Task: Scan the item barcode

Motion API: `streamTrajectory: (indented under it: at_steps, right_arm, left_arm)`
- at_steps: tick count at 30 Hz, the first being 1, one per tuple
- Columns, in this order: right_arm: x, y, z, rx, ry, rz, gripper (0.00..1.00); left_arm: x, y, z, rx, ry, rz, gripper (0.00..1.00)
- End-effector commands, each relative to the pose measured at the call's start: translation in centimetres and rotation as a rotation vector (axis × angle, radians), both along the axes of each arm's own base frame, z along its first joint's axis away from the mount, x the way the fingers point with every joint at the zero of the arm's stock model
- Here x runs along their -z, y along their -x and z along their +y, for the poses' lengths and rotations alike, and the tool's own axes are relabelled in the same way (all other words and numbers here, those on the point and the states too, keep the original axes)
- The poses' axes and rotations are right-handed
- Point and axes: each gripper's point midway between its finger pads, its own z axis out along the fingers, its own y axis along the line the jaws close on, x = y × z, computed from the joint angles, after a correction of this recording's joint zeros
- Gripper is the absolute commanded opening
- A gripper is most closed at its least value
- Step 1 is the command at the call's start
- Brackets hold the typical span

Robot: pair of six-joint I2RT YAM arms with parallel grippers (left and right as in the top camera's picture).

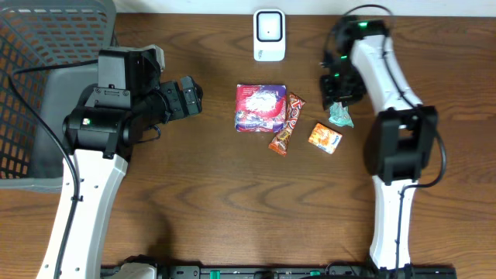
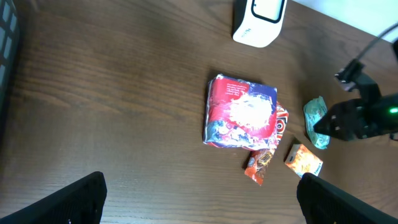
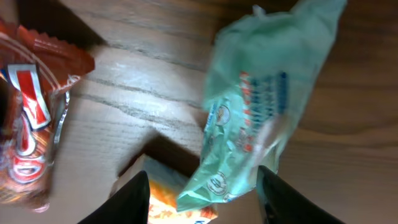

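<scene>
A pale green packet lies just below my right gripper. That gripper's jaws stand apart around the packet's lower end, with a gap showing on the left side. A small orange packet sits under it. A red and blue packet and a red-orange bar lie mid-table. The white scanner stands at the back. My left gripper hovers open and empty to the left of the packets.
A grey mesh basket stands at the far left edge, behind the left arm. The right arm runs down the right side of the table. Bare wood lies in front of the packets.
</scene>
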Motion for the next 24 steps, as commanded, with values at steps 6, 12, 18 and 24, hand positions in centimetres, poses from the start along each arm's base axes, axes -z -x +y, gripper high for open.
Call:
streamTrajectory:
  at_steps: [6,12,18,24]
  right_arm:
    - [-2.1,-1.5,-0.4,-0.060,0.460,-0.193,0.55]
    - [-0.3,-1.4,-1.6,-0.013,0.581,-0.241,0.56]
    - [2.5,-0.2,-2.8,-0.060,0.624,-0.198,0.61]
    - [5.2,0.9,-3.4,-0.076,0.630,-0.174,0.50]
  left_arm:
    - [-0.2,0.1,0.2,0.001,-0.010,-0.010,0.98]
    - [-0.2,0.1,0.2,0.001,-0.010,-0.010,0.98]
    - [-0.2,0.1,0.2,0.001,-0.010,-0.010,0.98]
    - [-0.2,0.1,0.2,0.001,-0.010,-0.010,0.98]
